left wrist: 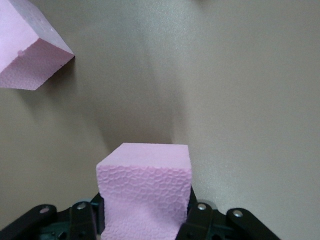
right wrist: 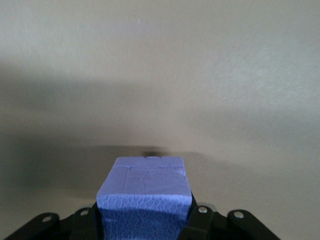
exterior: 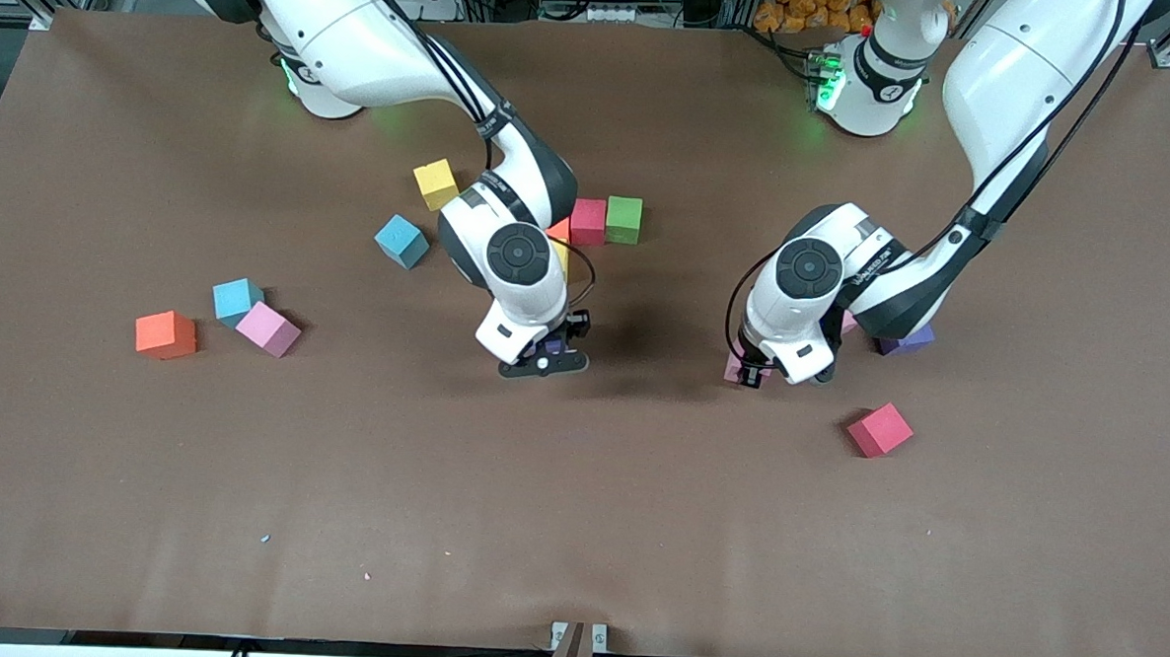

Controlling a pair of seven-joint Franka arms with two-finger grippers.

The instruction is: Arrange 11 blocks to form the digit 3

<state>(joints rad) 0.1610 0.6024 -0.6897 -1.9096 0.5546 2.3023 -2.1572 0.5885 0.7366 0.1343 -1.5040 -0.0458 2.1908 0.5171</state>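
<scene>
My left gripper (exterior: 751, 368) is shut on a pink block (left wrist: 144, 190), low over the table's middle toward the left arm's end. A second pink block (left wrist: 30, 55) lies close by, mostly hidden under the arm in the front view. My right gripper (exterior: 547, 352) is shut on a purple block (right wrist: 145, 192), low over the middle of the table. A red block (exterior: 588, 221) and a green block (exterior: 624, 219) touch side by side, with an orange block (exterior: 560, 231) half hidden by the right arm. No digit 3 shows.
Toward the right arm's end lie yellow (exterior: 435, 184), blue (exterior: 401, 241), light blue (exterior: 236, 299), pink (exterior: 268, 328) and orange (exterior: 165, 335) blocks. Toward the left arm's end, a purple block (exterior: 906, 340) sits by the arm and a red block (exterior: 880, 429) lies nearer the camera.
</scene>
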